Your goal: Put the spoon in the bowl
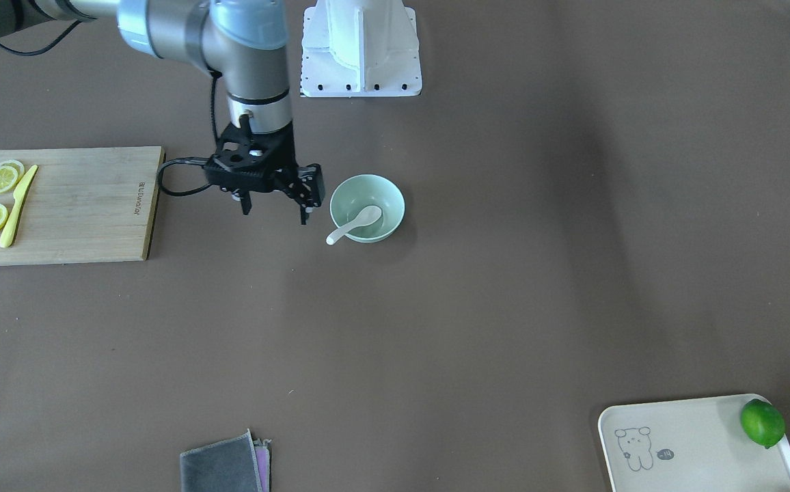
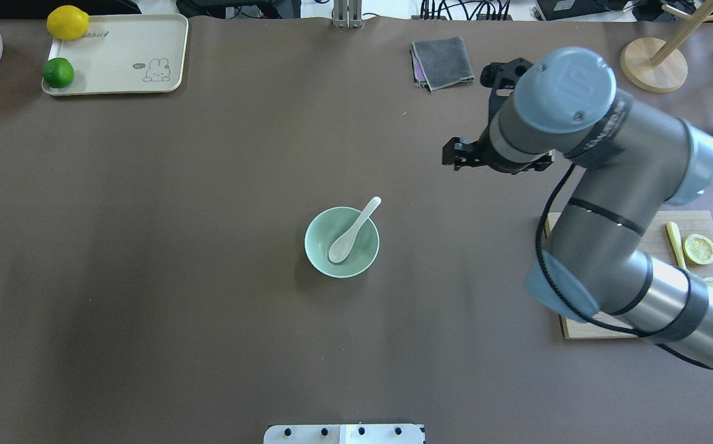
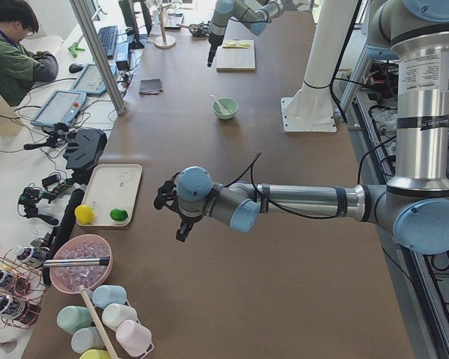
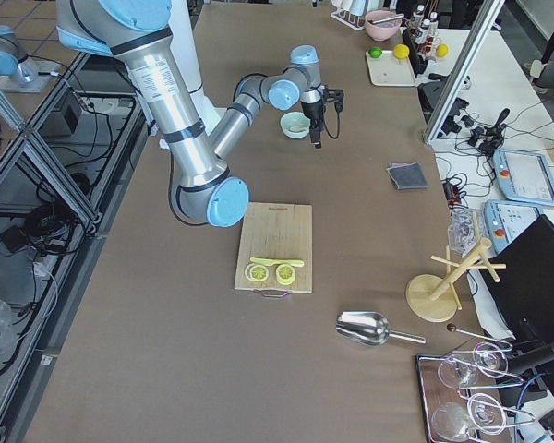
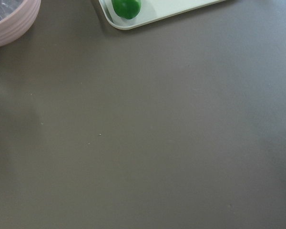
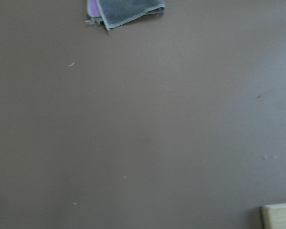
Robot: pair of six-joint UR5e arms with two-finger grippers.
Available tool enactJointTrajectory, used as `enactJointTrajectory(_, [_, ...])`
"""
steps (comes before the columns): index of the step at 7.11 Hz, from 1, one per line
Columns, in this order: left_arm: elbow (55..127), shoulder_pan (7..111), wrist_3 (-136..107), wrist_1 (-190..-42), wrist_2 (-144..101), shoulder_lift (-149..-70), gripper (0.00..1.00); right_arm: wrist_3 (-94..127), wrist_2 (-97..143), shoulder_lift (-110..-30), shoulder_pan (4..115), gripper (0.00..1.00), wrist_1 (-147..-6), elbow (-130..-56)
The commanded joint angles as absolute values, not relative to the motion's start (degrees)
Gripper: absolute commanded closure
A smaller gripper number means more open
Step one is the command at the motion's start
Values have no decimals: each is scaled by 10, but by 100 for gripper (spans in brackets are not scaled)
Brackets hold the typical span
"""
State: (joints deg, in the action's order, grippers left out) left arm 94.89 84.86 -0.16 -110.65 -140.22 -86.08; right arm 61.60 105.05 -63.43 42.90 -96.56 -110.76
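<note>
The big brown surface [image 1: 436, 328] held everything. The long grey right arm [image 1: 231, 41] reached out over it from the robot's side. A wooden board [image 1: 80, 205] lay flat near that arm, and a cream tray [image 1: 696, 444] with a little bear drawing sat far off by a corner. The bowl [image 1: 389, 195], round and pale green, stood near the middle of the surface with bare space all around it. A folded grey cloth [image 1: 223, 466] lay at the far edge. The right fingers [image 1: 304, 203] hung just beside the bowl, pointing down, spread apart and holding nothing. The left fingers [image 3: 181, 228] hung over the surface near the tray, well apart from the bowl, and they were spread apart. The spoon [image 1: 354, 224], white and shiny, lay in the bowl with its scoop down inside and its handle leaning on the rim, poking out past the edge. A yellow knife [image 1: 18, 205] lay on the board beside two lemon slices [image 1: 1, 179]. A green lime [image 1: 763, 422] sat on the tray's edge, and a yellow lemon [image 2: 68, 22] sat near it.
</note>
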Motion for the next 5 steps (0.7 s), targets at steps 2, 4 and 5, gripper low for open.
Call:
enactJointTrajectory(2, [1033,908,169,-848,-1347,-885,1,340,1185,-794,588,0,-961,-1165])
enactJointTrajectory(4, [1033,934,203,-799,-1340,-899,1,156,1243,-900,694,0,-962,-1164])
enactJointTrajectory(5, [1032,936,202,-823,-1345,-863,1,122,1285,-944,740,0,-962,-1150])
